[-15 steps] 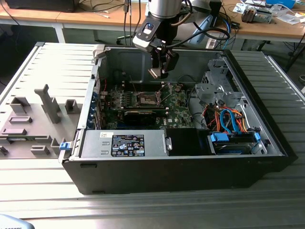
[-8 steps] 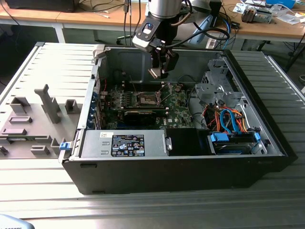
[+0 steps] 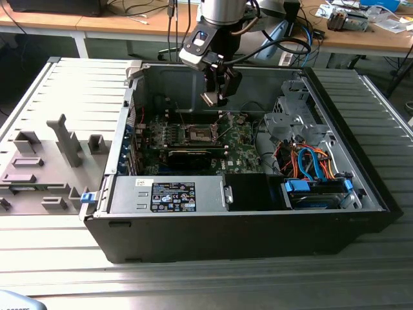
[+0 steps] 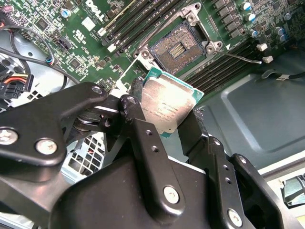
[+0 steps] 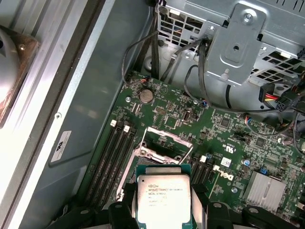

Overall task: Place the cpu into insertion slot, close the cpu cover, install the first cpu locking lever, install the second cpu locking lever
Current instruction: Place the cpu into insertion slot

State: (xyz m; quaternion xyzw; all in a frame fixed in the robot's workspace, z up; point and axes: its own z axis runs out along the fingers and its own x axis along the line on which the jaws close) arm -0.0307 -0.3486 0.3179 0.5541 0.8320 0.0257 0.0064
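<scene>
My gripper (image 3: 218,90) hangs inside the open computer case, above the green board, shut on the cpu (image 3: 211,98). The cpu (image 4: 167,106) is a silvery square chip with a green edge, pinched by two sides between the black fingers (image 4: 133,107) in both wrist views. It is tilted and clear of the board. The insertion slot (image 4: 177,49) lies open below and just beyond it, its dark pin field bare inside a metal rim. The cpu cover (image 5: 171,136) stands swung up behind the cpu (image 5: 163,200). Thin lever rods (image 4: 240,58) stick out beside the slot.
Long black memory slots (image 5: 112,157) flank the socket. A metal drive cage (image 5: 238,52) with cable bundles stands close by, and a finned heatsink (image 5: 267,188) sits on the board. The case walls (image 3: 122,148) ring the work area. A grey parts fixture (image 3: 45,161) lies at the exterior view's left.
</scene>
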